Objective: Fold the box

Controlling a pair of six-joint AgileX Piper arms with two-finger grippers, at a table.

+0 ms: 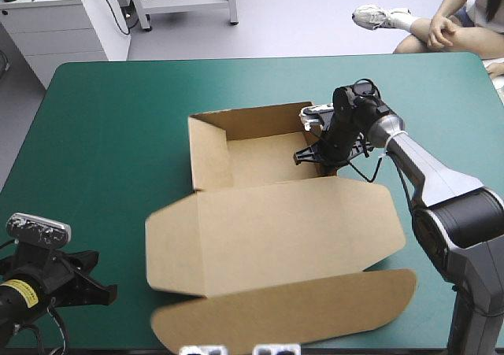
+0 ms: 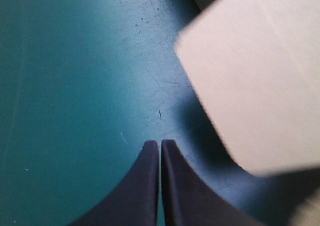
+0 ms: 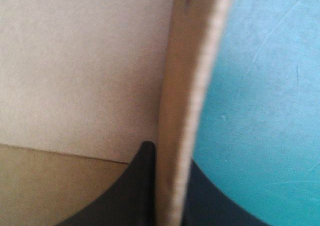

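Lighting: bright, even and diffuse from overhead in the high view, with no glare on the teal-green surface (image 1: 110, 134).
Shadows: soft and narrow under the flaps of the box (image 1: 276, 229) and under the right arm (image 1: 441, 190).
Blur: the left flap's edge is smeared in the high view. In the left wrist view a flap is soft and casts a dark shadow beside the closed left end effector (image 2: 160, 146).
Right wrist view: the board wall pinched in the right end effector (image 3: 167, 156) is out of focus, and the tray floor is brighter than the wall.

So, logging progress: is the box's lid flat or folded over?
Flat: the box has its lid spread on the teal-green cover, tray open beyond it, walls raised.
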